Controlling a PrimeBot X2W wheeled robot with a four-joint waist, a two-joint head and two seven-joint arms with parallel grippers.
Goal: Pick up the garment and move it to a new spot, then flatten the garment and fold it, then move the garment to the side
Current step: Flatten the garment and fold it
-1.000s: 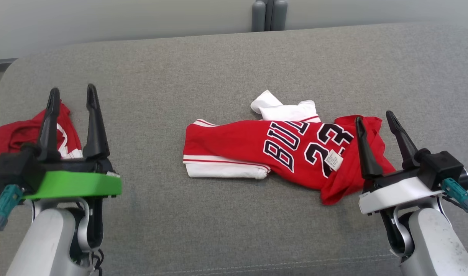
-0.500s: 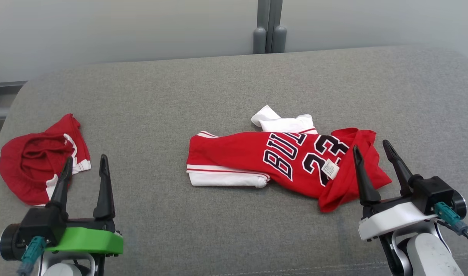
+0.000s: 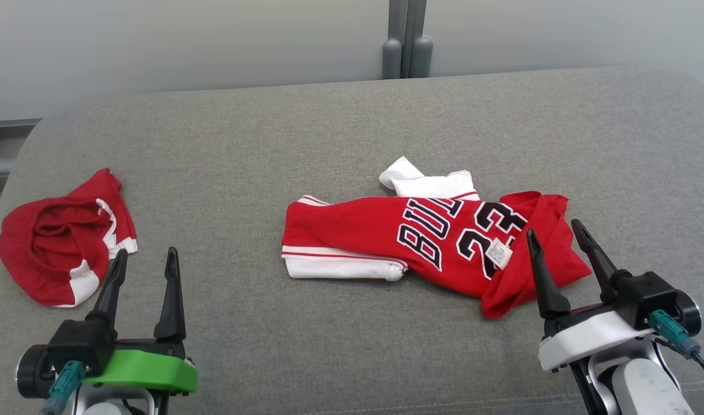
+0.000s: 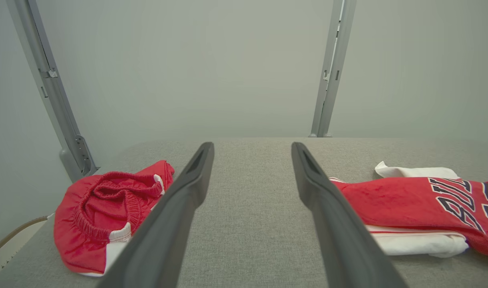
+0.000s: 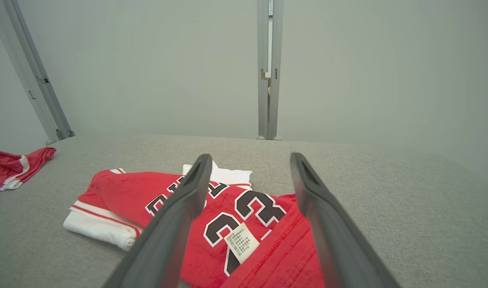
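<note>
My left gripper (image 3: 147,251) hangs low at the near left, its two fingers spread wide with nothing between them. My right gripper (image 3: 552,227) is spread just as wide and also empty, its tips above the right end of the jersey (image 3: 380,230); I cannot tell whether they touch it. The red jersey lies rumpled mid-way across the grey cushion (image 3: 328,127), white label (image 3: 497,252) showing. Red shorts (image 3: 57,242) lie bunched well apart, near the left edge
</note>
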